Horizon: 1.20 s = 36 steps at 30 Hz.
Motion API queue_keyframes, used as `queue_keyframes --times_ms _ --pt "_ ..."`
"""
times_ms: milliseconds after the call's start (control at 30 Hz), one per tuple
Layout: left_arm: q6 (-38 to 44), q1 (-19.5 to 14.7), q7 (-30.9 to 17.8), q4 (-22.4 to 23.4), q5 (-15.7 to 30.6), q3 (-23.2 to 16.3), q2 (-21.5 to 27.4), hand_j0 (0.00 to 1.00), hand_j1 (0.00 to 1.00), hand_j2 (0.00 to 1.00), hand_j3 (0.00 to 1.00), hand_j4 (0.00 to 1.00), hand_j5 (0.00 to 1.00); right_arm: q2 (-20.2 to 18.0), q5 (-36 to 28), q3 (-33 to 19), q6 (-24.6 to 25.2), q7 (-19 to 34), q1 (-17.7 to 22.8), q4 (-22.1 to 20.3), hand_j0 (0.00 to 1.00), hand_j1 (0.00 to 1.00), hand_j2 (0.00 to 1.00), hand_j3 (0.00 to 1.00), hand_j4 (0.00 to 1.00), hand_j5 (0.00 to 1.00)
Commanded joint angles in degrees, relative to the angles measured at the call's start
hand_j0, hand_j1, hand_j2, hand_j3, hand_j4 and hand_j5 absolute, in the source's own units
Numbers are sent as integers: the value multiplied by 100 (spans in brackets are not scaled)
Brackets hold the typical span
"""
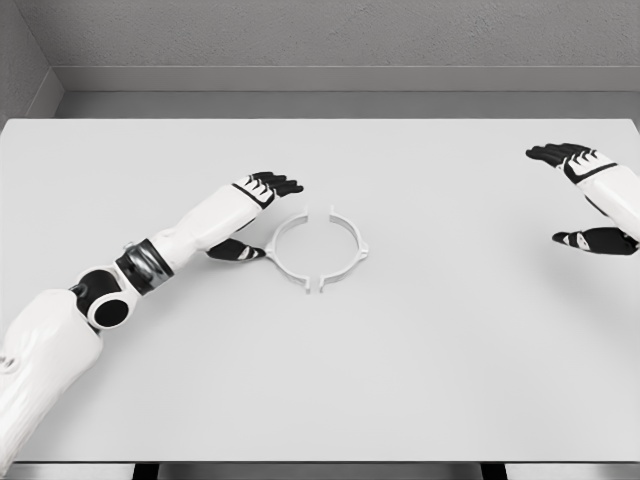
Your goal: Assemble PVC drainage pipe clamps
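A white pipe clamp ring is seen lying flat near the middle of the white table. The left hand is held just beside its left side, fingers spread, nothing held. The right hand is kept open by the table's right edge.

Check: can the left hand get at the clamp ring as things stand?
Probably yes. The left hand sits open right beside the clamp ring, fingers above its left edge and thumb below, with only bare table between them. The right hand is far off at the right edge.
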Motion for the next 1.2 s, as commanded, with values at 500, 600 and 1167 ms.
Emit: queue_keyframes --times_ms 500,600,1167 --pt "-2 9 3 -91 -173 4 -247 100 100 100 100 100 100 5 -57 -1 15 -3 0 -34 100 100 100 100 100 100" --pt "-2 44 3 -109 -173 4 -256 100 100 100 100 100 100 5 -57 -1 15 -3 0 -43 100 100 100 100 100 100" --pt "-2 -35 3 -56 -138 92 -133 100 100 100 100 100 100 5 -65 -1 15 -3 0 -34 100 100 100 100 100 100"
